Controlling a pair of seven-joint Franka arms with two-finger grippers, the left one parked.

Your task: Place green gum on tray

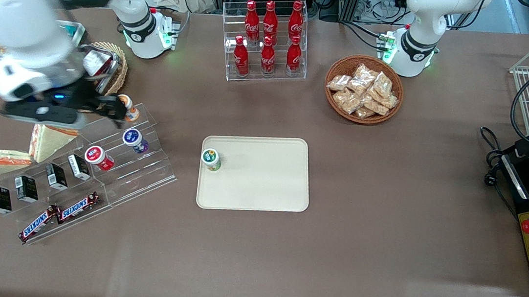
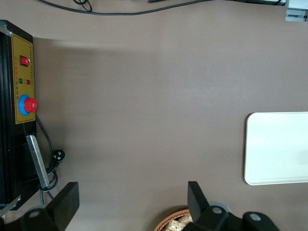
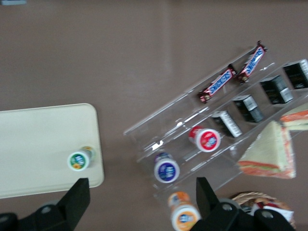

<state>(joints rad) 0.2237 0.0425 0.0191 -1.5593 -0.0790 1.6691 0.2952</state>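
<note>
Looking done: green gum (image 1: 211,159) stands upright on the tray (image 1: 261,177) near its edge, tool (image 1: 110,106) spread empty above the orange-lidded bottle (image 1: 128,107), which a careless swing could topple.

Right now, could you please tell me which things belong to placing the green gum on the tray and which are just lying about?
Job:
green gum, standing on the tray
tray
gripper, open, above the clear stepped rack

Lying about:
orange-lidded bottle
purple-lidded bottle
red-lidded bottle
Snickers bars
cola bottles
snack basket
</note>
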